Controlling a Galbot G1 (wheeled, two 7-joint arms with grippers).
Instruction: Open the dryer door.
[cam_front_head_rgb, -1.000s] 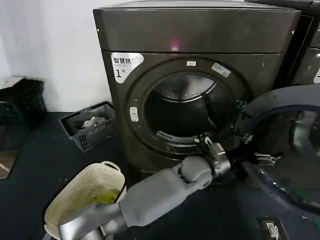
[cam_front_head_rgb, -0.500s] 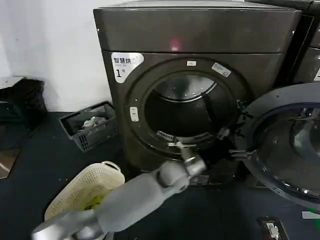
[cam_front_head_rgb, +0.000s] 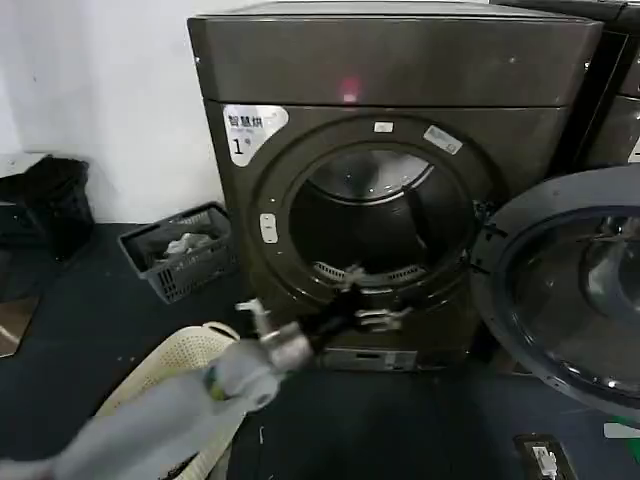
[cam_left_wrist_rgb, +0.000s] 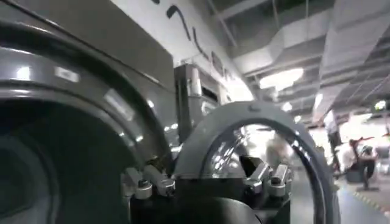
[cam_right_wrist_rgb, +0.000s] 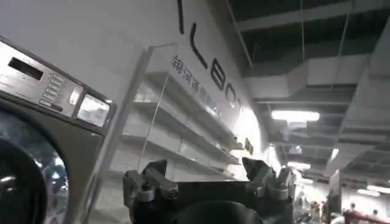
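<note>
The door (cam_front_head_rgb: 570, 285) stands swung wide on its hinge at the dryer's (cam_front_head_rgb: 390, 110) right edge, inner side facing out, so the drum mouth is fully exposed; the opening looks done. The left gripper (cam_front_head_rgb: 365, 300) hangs just below the drum's lower rim, fingers spread and holding nothing, well apart from the door. The right gripper (cam_right_wrist_rgb: 207, 182) is also spread and empty. On the floor, a grey basket (cam_front_head_rgb: 180, 250) holds pale laundry; a cream basket (cam_front_head_rgb: 175, 375) sits nearer.
</note>
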